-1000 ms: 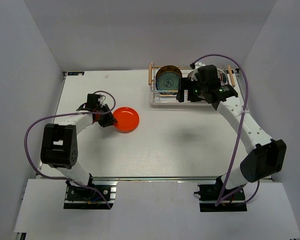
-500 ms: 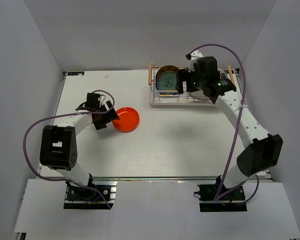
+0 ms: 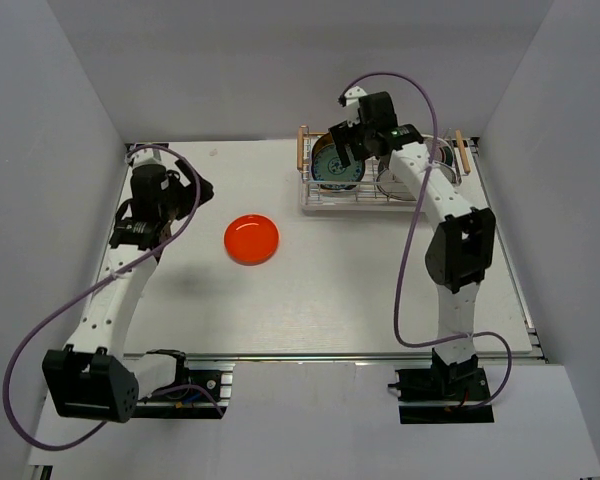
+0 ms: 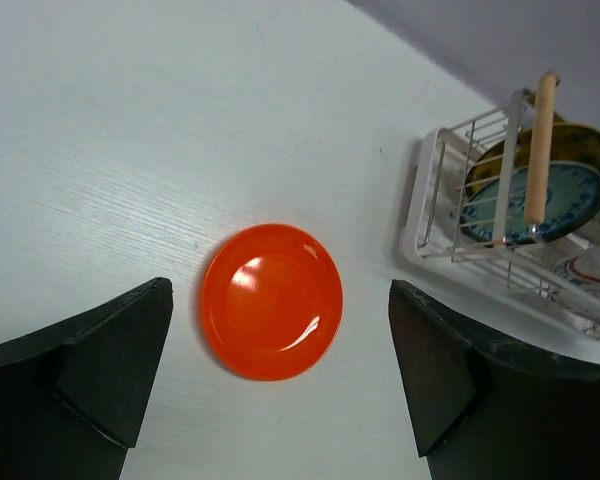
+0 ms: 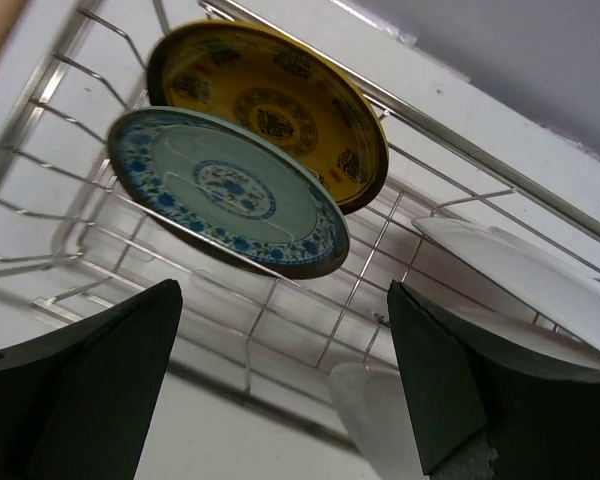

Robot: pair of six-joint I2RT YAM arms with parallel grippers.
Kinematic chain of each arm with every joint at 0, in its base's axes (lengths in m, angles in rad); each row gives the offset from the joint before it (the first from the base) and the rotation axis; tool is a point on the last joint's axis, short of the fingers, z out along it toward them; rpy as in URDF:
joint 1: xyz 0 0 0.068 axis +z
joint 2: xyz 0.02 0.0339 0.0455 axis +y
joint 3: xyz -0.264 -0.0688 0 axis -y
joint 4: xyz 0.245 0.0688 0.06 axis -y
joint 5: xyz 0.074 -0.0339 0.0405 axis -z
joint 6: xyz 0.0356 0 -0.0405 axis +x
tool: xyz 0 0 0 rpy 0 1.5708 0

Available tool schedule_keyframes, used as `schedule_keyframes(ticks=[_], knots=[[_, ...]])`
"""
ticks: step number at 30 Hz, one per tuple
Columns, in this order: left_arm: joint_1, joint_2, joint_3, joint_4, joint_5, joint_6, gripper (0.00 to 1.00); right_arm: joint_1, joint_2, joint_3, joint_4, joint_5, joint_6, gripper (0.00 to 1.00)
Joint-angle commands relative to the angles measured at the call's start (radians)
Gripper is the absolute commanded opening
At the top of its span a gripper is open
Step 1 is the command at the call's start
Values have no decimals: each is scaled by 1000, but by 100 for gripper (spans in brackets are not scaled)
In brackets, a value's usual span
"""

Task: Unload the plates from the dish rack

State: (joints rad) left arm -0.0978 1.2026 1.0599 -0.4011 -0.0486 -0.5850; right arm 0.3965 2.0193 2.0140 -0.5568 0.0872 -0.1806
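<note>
Our right fingers [image 5: 90, 390] are spread wide with nothing between them. They hover close in front of the round blue-and-white patterned plate [image 5: 230, 195], which stands tilted on edge in the rectangular silver wire dish rack [image 5: 40, 190]. Close behind it, overlapping it, leans a round yellow patterned plate [image 5: 270, 95]. A larger white plate [image 5: 510, 275] sits further along the rack.

We judge the step in hand to be taking the blue plate. Its face now spans the gap between our fingers, so we would turn the wrist until one finger meets the front and the other slips behind the rim. The gap to the yellow plate looks narrow, so the upper rim, where the two stand most apart, seems the safest place to enter. The glaze looks slick, so we would bite deep before closing. Then we would lift along the line of the wires so the plate neither drags the rack nor tips its neighbour.

Our left fingers [image 4: 90, 370] are also spread and empty. They hang high up, to the left of the small round orange-red plate [image 4: 270, 300], which lies flat on the white surface [image 4: 130, 120], well apart from the rack. We take that plate to be already unloaded, and the bare surface beside it looks a fitting place for the next one.
</note>
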Motion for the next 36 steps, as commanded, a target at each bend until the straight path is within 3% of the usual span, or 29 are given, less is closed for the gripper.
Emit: schedule_keyframes(ticks=[1,13,22,36], knots=[[3,-52,11,-15,-92,1,98,-5,70,101,-41,69,-49,89],[3,0,41,-53,-140,5,98,-25,190,126,4,60,-69,84],[3,17,46,-57,-149,5,98,-57,237,137,26,-13,-80,72],[-6,23,48,-58,-149,4,98,-76,242,138,41,-76,-74,40]])
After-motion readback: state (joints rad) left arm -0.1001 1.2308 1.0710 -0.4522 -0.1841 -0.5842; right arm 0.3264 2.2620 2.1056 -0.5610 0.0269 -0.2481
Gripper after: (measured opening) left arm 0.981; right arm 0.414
